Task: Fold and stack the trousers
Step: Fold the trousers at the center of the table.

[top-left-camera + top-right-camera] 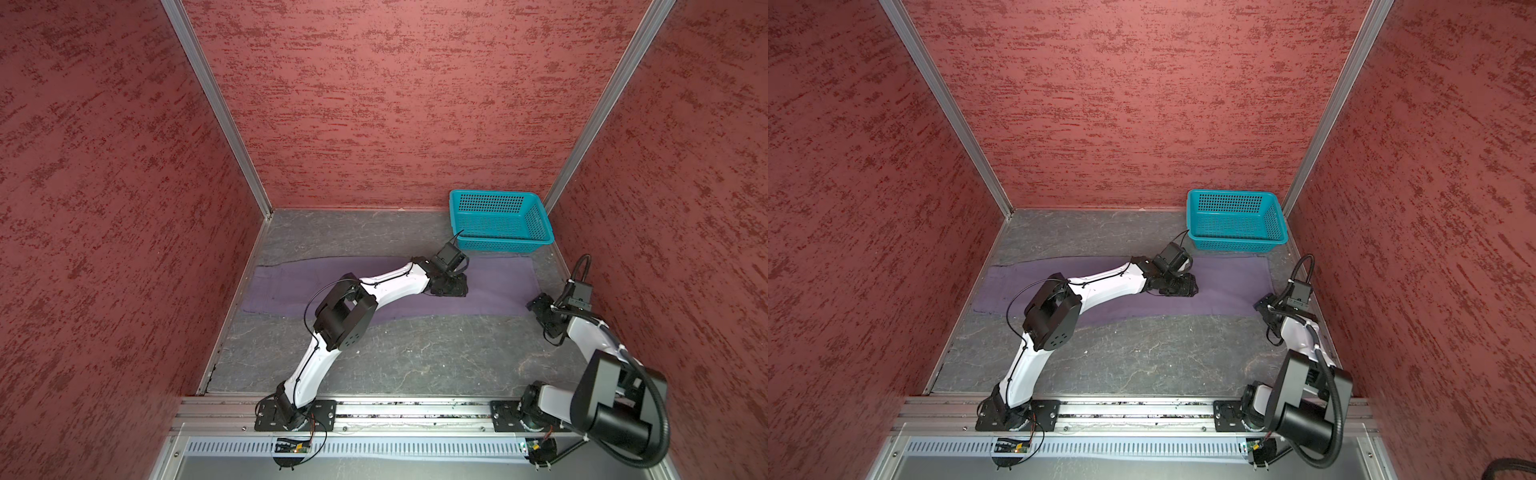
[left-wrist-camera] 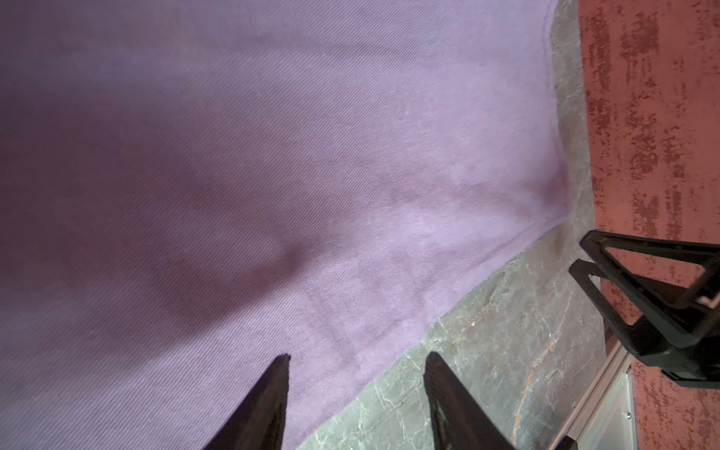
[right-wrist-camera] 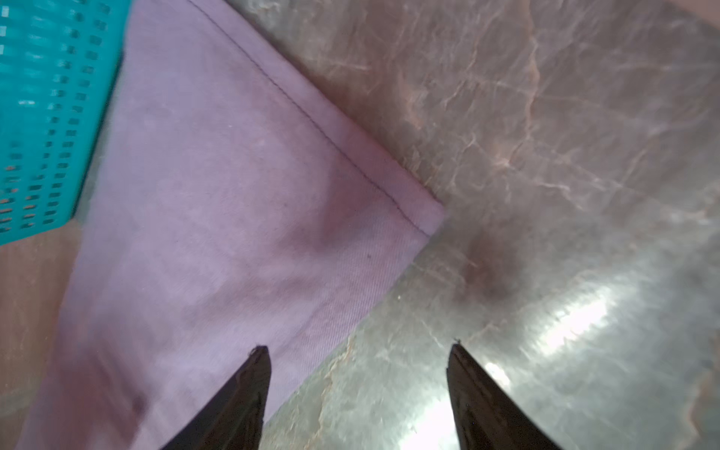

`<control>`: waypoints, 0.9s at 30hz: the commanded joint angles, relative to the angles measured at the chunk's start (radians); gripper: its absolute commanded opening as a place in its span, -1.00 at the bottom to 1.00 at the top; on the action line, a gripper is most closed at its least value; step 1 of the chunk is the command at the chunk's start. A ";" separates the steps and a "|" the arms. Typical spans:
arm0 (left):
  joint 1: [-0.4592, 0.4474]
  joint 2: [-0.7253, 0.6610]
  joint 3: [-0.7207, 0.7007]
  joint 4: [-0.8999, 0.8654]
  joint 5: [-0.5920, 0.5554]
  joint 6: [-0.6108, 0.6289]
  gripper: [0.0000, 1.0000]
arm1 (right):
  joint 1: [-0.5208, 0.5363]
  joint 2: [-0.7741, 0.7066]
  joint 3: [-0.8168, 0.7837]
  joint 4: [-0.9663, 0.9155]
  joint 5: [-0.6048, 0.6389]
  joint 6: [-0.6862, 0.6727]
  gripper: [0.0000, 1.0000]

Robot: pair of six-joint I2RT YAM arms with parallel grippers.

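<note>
Broadly, the grey marbled table (image 1: 415, 357) carries the trousers (image 1: 490, 286), laid flat in a long band across its far half, their right end just in front of the teal basket (image 1: 503, 245) in the far right corner. Over the cloth's middle, the left gripper (image 2: 358, 356) has its jaws apart with nothing between them. The right gripper (image 3: 358, 346) hangs at the hemmed right end, jaws wide and empty.

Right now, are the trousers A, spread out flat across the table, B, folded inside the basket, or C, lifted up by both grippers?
A: the trousers lie flat and full length on the table, outside the teal basket.
</note>
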State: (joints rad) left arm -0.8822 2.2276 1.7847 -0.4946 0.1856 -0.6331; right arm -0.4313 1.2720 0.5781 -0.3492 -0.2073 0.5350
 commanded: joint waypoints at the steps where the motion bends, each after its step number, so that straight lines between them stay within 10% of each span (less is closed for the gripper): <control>1: -0.001 0.038 0.011 0.016 0.018 -0.031 0.13 | -0.002 0.049 0.002 0.076 0.005 0.011 0.45; 11: -0.005 0.065 -0.008 0.045 0.038 -0.063 0.12 | -0.004 0.250 0.071 0.171 -0.011 0.028 0.41; 20: 0.013 0.088 0.001 0.059 0.092 -0.049 0.12 | -0.004 0.371 0.133 0.180 -0.064 0.064 -0.96; 27: 0.036 0.075 0.011 0.059 0.123 -0.031 0.11 | -0.004 0.288 0.179 0.144 -0.022 0.067 -1.00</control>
State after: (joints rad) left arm -0.8581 2.2906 1.7821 -0.4511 0.2863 -0.6838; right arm -0.4351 1.6012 0.7258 -0.1417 -0.2680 0.5961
